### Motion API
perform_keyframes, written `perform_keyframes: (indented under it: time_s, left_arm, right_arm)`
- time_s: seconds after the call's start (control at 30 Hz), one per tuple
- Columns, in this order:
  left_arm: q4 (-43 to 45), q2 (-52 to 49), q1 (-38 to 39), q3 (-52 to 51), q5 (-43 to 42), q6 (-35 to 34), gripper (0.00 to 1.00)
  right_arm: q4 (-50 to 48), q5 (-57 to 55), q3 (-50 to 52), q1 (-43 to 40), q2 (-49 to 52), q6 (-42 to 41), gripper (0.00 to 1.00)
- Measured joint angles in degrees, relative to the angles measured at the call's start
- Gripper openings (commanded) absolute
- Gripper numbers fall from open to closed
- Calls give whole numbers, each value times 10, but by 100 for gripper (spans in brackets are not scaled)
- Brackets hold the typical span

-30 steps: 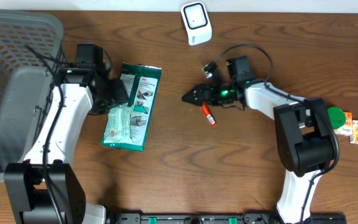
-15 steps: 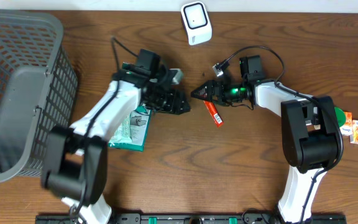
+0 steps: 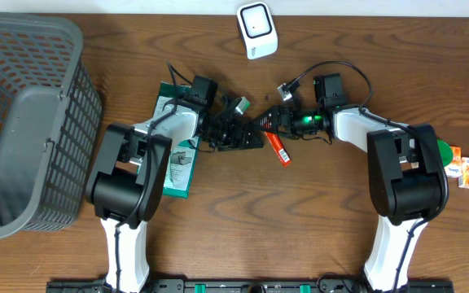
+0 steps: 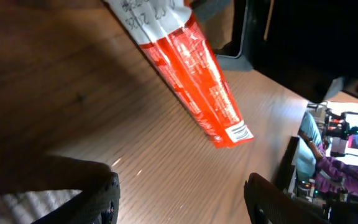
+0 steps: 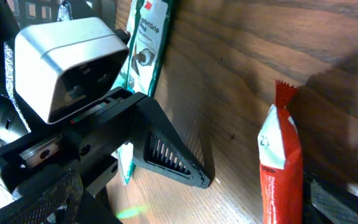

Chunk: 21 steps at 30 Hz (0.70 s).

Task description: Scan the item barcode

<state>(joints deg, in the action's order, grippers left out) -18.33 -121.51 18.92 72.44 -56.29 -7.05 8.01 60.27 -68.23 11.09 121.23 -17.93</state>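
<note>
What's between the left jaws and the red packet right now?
Nothing. In the left wrist view only bare table separates the left gripper, jaws apart, from the red packet.

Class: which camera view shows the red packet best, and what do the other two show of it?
The left wrist view: the red packet lies close and large, its print and white end label visible. The right wrist view cuts the packet off at the bottom edge; overhead, the packet is tiny, its print unreadable.
</note>
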Motion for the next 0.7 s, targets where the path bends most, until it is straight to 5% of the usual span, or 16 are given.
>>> perform_keyframes:
  time_s: [0.7]
  left_arm:
    - [63, -2, 3, -4, -16, -46, 66]
  right_arm:
    - [-79, 136, 1, -12, 3, -20, 99]
